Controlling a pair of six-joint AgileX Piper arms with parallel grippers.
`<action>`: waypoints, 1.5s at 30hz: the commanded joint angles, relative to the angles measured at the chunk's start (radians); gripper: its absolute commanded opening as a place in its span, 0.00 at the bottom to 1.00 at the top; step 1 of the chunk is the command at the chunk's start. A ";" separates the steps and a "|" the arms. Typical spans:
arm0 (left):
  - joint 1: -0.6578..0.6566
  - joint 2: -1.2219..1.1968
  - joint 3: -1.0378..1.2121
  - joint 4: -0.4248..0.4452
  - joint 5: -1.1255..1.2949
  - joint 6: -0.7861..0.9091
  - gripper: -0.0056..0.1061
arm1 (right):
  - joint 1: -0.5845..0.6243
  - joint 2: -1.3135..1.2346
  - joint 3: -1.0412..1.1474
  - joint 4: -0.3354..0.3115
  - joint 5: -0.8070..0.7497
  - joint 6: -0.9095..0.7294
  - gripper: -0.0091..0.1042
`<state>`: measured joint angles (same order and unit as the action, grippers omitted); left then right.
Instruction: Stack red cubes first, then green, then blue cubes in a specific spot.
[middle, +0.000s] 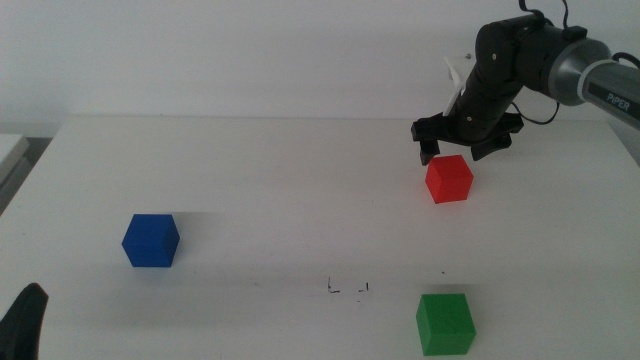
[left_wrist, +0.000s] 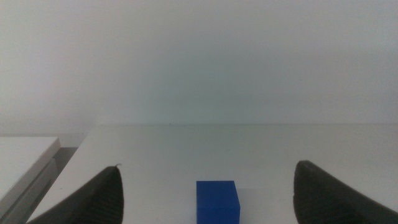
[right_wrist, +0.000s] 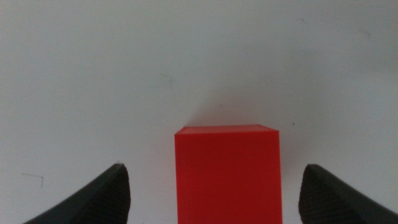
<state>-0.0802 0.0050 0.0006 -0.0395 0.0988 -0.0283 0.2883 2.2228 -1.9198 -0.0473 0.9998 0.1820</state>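
Note:
The red cube (middle: 449, 179) sits on the white table at the right. My right gripper (middle: 460, 152) hovers just above and behind it, jaws open wide; in the right wrist view the red cube (right_wrist: 226, 173) lies between the open jaws, untouched. The green cube (middle: 445, 323) stands near the front edge at the right. The blue cube (middle: 151, 241) stands at the left; it shows ahead of my open left gripper in the left wrist view (left_wrist: 217, 201). The left gripper (middle: 22, 322) waits at the bottom left corner. The pen-marked spot (middle: 349, 288) is white inside and bare.
A tiny black dot (middle: 444, 271) lies right of the marked spot. The table's left edge (middle: 30, 165) and a lower surface beyond it show at the far left.

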 joint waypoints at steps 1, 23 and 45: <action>-0.001 -0.005 -0.001 -0.002 -0.013 -0.002 0.89 | -0.010 0.006 -0.008 -0.010 -0.018 0.004 0.89; -0.001 -0.005 -0.001 -0.002 -0.013 -0.002 0.89 | -0.010 0.076 -0.008 -0.032 -0.036 0.045 0.34; -0.001 -0.005 -0.001 -0.002 -0.013 -0.002 0.89 | 0.325 -0.179 -0.004 -0.213 0.221 0.495 0.25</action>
<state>-0.0802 0.0050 0.0006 -0.0395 0.0988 -0.0283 0.5829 2.0562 -1.9216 -0.2360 1.2132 0.6227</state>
